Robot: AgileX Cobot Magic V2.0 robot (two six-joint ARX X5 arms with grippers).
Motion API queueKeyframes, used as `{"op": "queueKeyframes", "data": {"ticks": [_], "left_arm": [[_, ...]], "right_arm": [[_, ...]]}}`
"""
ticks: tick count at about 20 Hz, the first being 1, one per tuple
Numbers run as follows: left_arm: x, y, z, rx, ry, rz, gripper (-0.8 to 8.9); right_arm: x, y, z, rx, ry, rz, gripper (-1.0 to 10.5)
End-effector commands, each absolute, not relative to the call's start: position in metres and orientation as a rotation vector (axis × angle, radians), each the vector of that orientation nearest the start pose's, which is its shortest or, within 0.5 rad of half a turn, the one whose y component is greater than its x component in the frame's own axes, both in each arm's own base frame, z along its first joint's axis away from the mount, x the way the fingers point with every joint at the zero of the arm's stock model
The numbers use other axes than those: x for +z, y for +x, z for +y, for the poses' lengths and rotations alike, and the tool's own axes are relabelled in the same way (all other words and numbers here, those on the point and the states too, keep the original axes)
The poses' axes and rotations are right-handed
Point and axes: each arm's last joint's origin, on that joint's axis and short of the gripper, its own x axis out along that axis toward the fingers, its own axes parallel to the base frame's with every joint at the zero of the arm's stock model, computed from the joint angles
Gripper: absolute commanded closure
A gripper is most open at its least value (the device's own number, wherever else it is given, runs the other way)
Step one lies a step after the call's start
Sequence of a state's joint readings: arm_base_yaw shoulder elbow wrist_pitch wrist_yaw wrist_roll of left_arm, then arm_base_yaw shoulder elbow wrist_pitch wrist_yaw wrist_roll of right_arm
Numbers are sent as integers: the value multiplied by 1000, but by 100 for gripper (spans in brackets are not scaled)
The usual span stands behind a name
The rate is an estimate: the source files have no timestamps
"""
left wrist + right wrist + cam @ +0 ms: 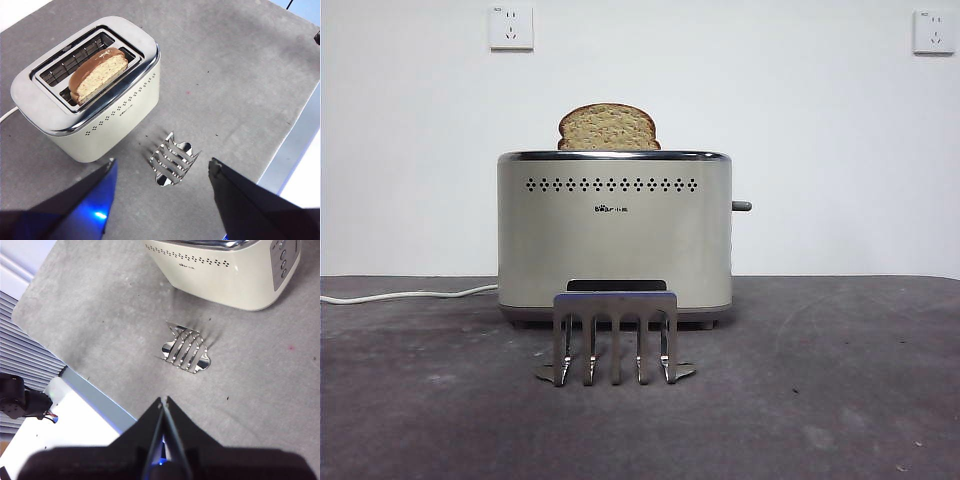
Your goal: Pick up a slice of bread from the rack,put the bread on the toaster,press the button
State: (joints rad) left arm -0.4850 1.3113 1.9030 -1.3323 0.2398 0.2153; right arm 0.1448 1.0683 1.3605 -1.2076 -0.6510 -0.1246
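The toaster stands in the middle of the front view on the grey table, and the slice of bread sits upright in one of its slots, its rounded top poking above the chrome rim just left of centre. From the left wrist camera the slice shows in the slot on the side of the toaster with the dotted holes, with the other slot bare. The small steel rack stands empty right in front of the toaster, low in the centre of the front view, close to it but not touching. The button sticks out of the toaster's right end near the top. A white cord trails off to the left edge. The left gripper hangs above the rack, its jaws spread wide and holding nothing. The right gripper hovers off to the side above the table with its jaws pressed together, the rack ahead of it.
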Motion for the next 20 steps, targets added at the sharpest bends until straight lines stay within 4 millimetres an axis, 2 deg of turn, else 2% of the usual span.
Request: {"op": "queueKeyframes", "data": {"ticks": [1, 3, 16, 18, 20], "left_arm": [[479, 167, -96, -774, 284, 687, 791], [479, 167, -96, -772, 284, 687, 818], [480, 168, -96, -766, 283, 676, 817], [487, 169, -90, -717, 297, 589, 817], [505, 168, -82, -695, 293, 396, 817]], "right_arm": [[389, 162, 42, 798, 115, 859, 946], [389, 162, 42, 796, 115, 859, 946], [389, 162, 41, 793, 115, 858, 946], [389, 162, 41, 793, 115, 858, 946], [389, 162, 41, 794, 115, 858, 946]]}}
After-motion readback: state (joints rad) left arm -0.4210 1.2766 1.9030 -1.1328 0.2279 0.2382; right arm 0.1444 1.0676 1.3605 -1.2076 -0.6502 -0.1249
